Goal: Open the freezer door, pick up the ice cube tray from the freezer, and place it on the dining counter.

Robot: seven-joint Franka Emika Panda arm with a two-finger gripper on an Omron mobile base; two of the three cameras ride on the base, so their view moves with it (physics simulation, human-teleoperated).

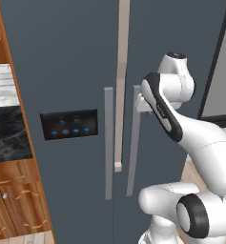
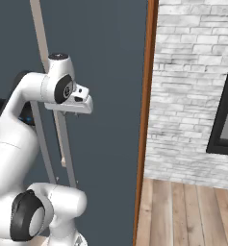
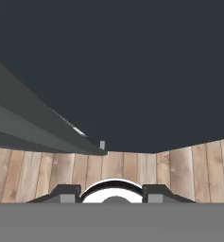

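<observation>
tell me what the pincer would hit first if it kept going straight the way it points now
Probably the wooden floor: the pincer points down along the dark fridge door, beside a grey handle. Depth is unclear, so it might graze the door.

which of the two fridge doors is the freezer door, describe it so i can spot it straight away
Find the tall dark slate-blue fridge front, split down the middle by a pale strip. The freezer door is the half left of that strip, next to the wooden cabinet edge. It carries a black control panel with blue lights beside its grey bar handle; the other door is plain.
</observation>
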